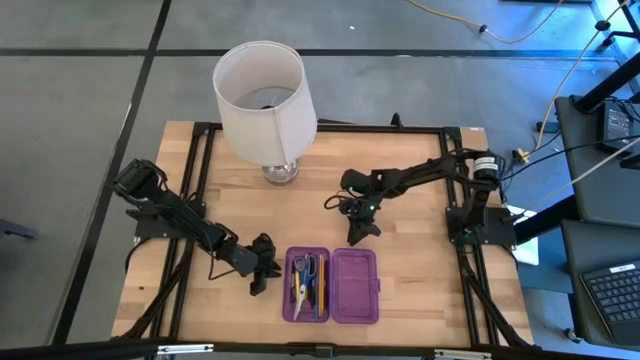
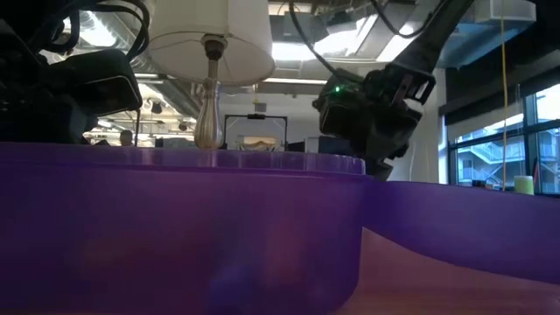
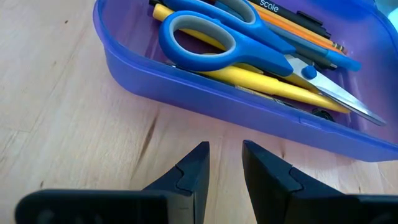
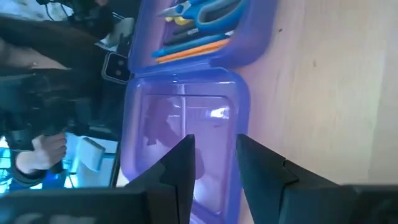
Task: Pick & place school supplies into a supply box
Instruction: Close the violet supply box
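The purple supply box (image 1: pixel 331 312) lies open near the table's front edge, both halves flat on the wood. Its left half (image 3: pixel 217 102) holds the school supplies: blue-handled scissors (image 3: pixel 249 37) on top of yellow and orange pencils (image 3: pixel 267 84) and dark pens. Its right half (image 4: pixel 180 124) has nothing in it. My left gripper (image 1: pixel 265 270) stands low just left of the box, open by a narrow gap (image 3: pixel 224 158), with nothing between its fingers. My right gripper (image 1: pixel 360 228) is just beyond the far end of the right half, pointing at it, open (image 4: pixel 214 155) and holding nothing.
A white-shaded lamp (image 1: pixel 262 100) on a glass foot stands at the table's far side, left of centre. The black frame rails (image 1: pixel 200 180) run along both sides of the wooden top. Beyond the near edge a person's hand (image 4: pixel 43 152) shows.
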Motion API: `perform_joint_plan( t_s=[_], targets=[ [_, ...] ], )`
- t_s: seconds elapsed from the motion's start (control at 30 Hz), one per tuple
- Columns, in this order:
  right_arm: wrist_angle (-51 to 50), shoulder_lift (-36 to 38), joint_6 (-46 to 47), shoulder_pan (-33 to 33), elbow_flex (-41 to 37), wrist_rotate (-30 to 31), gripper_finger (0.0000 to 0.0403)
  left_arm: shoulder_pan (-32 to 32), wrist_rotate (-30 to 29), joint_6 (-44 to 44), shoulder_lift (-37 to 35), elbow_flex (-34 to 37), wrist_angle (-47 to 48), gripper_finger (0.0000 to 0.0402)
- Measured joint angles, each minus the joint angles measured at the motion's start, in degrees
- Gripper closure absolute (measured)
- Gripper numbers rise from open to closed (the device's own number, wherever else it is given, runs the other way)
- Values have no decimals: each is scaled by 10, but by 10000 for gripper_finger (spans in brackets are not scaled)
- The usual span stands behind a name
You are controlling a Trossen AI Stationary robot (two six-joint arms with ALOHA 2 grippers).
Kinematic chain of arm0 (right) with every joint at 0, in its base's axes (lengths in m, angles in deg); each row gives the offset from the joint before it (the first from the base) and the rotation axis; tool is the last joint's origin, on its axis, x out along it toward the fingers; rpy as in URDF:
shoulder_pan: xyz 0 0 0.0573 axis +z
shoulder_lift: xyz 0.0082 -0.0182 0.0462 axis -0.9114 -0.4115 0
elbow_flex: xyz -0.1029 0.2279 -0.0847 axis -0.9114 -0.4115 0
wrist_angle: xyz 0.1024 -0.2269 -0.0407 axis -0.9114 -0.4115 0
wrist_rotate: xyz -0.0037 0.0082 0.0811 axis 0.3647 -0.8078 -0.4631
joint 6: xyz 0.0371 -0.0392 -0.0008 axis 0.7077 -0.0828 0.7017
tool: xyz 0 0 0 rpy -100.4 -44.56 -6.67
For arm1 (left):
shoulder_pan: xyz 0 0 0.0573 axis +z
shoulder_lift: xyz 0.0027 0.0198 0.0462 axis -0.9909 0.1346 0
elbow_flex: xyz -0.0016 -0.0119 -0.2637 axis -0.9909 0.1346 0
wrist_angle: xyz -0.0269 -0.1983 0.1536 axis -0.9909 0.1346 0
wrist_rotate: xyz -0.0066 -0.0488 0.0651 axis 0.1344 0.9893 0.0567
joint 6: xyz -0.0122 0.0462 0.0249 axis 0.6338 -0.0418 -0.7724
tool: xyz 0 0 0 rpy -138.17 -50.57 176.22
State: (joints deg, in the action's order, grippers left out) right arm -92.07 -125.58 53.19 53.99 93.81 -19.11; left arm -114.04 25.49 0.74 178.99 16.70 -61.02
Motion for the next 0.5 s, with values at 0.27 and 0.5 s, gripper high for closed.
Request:
perform_joint_plan(
  t_s=[0.27, 0.5],
  targets=[
    [3, -6, -12, -1, 0, 19, 283, 0, -2, -5, 0, 0, 0, 313],
    [0, -6, -12, 2, 0, 18, 246, 0, -2, -5, 0, 0, 0, 313]
  ],
)
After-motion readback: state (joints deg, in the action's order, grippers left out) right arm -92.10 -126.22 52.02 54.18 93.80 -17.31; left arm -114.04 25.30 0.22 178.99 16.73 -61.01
